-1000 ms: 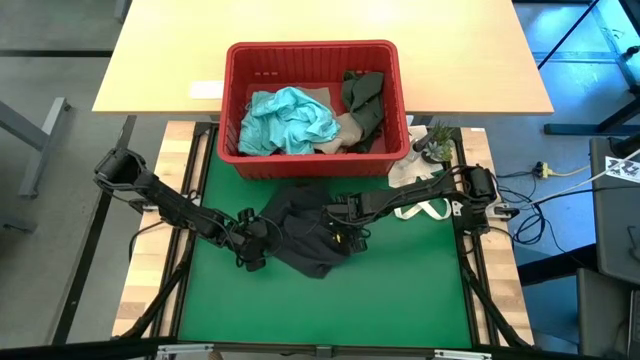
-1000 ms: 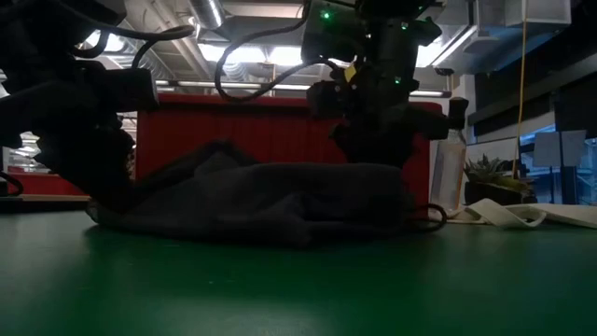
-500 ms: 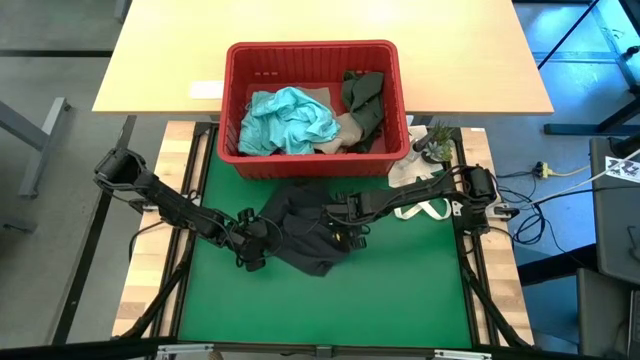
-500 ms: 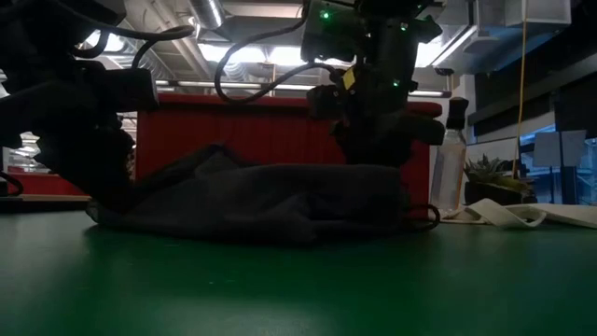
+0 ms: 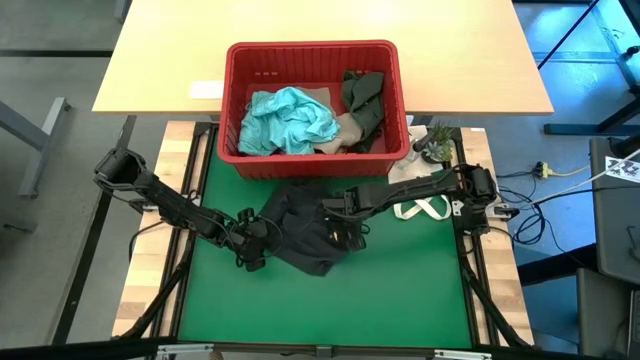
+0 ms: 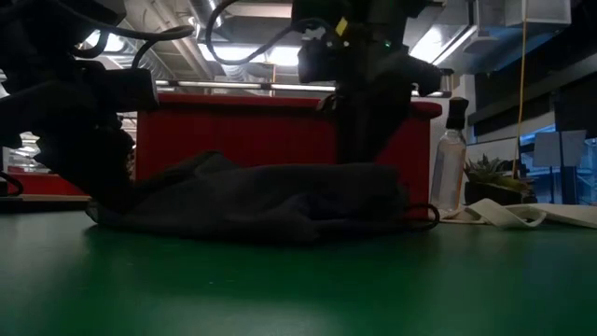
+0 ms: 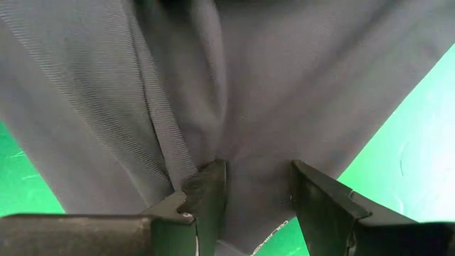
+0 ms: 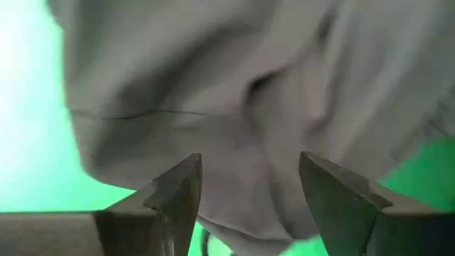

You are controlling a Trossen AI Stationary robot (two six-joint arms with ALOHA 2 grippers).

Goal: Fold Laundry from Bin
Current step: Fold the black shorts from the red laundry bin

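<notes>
A: Left tool: state and holding?

B: Sitting low at the left edge of the dark grey garment, fingers parted only a little with a fold of cloth lying between them; pinning that side, by my reading, so the piece is staying put for spreading.

A: Right tool?

B: Hanging just above the garment's right part, fingers standing wide apart, gripping nothing.

A: Arm poses?

B: Both are reaching inward, low over the green mat, elbows out toward the bench sides.

A: Remaining stock?

B: Teal garment, olive garment and tan garment are lying in the red bin, just behind the mat.
</notes>
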